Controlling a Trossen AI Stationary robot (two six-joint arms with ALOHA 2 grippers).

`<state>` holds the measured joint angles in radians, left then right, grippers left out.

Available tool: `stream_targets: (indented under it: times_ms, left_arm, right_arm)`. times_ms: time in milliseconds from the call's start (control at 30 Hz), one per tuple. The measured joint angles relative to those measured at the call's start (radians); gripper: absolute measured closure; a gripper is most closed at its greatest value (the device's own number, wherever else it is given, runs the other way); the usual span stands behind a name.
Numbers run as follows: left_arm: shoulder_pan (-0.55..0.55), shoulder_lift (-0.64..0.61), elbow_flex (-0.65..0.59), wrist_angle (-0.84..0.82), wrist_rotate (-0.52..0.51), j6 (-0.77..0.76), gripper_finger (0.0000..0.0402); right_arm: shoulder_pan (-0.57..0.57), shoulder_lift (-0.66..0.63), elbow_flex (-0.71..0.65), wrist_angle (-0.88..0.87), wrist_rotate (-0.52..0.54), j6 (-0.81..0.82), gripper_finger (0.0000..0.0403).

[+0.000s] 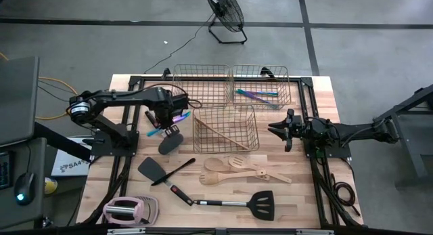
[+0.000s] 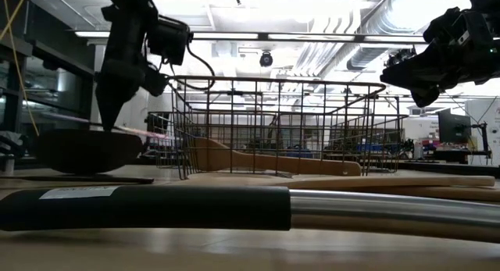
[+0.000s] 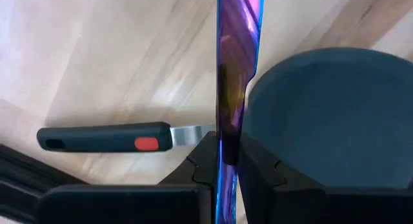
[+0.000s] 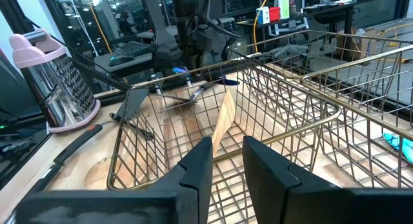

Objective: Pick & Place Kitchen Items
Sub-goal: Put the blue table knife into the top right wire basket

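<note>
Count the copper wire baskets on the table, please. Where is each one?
3. Two baskets stand side by side at the table's far edge, one left and one right. The third stands nearer, mid-table, with a wooden utensil inside. None seems hidden.

Iridescent purple-teal utensil [image 3: 235,69], black spoon [image 3: 335,114], copper wire baskets [image 1: 225,128]

Bare wood [image 1: 223,143] between black spoon [image 1: 169,143] and front basket [image 1: 224,129] allows passage.
</note>
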<state>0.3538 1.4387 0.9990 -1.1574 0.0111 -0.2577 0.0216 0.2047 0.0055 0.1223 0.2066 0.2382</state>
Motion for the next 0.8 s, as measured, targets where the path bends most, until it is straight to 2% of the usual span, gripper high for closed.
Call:
stream_targets:
  times_ms: [267,500,800]
  left_arm:
    - [-0.044,-0.002,0.115,-0.121,-0.019,0.009,0.037]
    - [-0.092,-0.046,0.239,-0.241,-0.104,-0.035,0.037]
    - [-0.1,-0.09,0.433,-0.122,-0.162,-0.039,0.037]
  right_arm:
    - [0.0,0.0,0.0,0.0,0.0,0.0,0.0325]
    - [0.0,0.0,0.0,-0.001,0.0,0.0,0.0325]
    - [0.0,0.0,0.0,-0.002,0.0,0.0,0.0325]
